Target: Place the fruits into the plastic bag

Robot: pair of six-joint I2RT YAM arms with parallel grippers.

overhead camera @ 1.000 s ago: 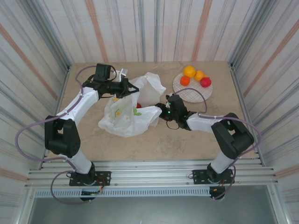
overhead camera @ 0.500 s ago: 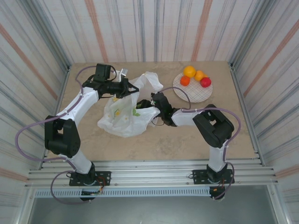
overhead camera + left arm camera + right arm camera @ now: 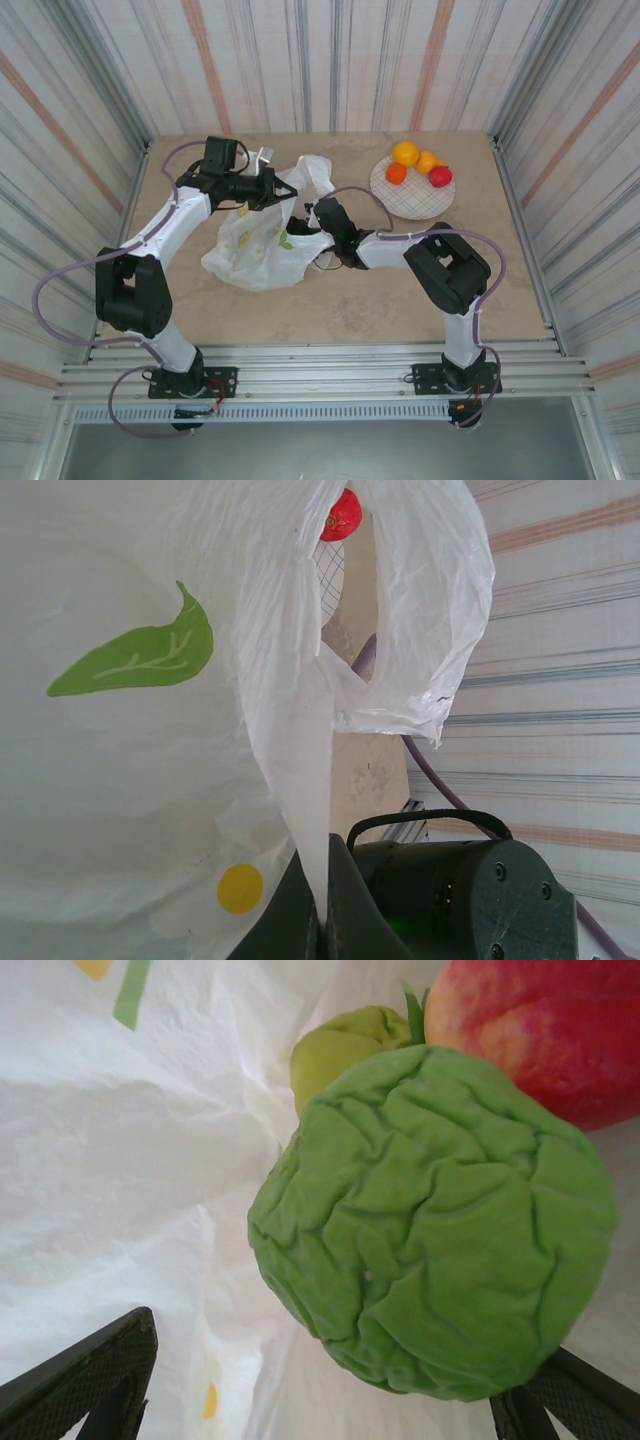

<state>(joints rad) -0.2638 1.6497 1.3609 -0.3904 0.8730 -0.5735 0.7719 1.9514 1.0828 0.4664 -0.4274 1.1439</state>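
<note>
The plastic bag (image 3: 252, 248) lies crumpled at the table's left centre, white with leaf and lemon prints. My left gripper (image 3: 270, 187) is shut on a strip of the bag's rim (image 3: 310, 810), holding it up. My right gripper (image 3: 325, 215) reaches into the bag's mouth from the right. In the right wrist view its jaws (image 3: 320, 1372) stand open inside the bag, wide apart. A wrinkled green fruit (image 3: 440, 1260) rests between them, clear of the left finger (image 3: 90, 1375). A red apple (image 3: 540, 1030) and a green pear (image 3: 345, 1045) lie behind it in the bag.
A round checked plate (image 3: 412, 200) at the back right carries two oranges (image 3: 406, 152), a smaller orange fruit (image 3: 396, 173) and a red fruit (image 3: 440, 176). Striped walls close in the table on three sides. The right arm's cable (image 3: 360, 195) loops near the plate.
My right gripper has moved left into the bag's mouth and opened wider around the green fruit. The bag has shifted a little left. The left gripper has kept its hold.
</note>
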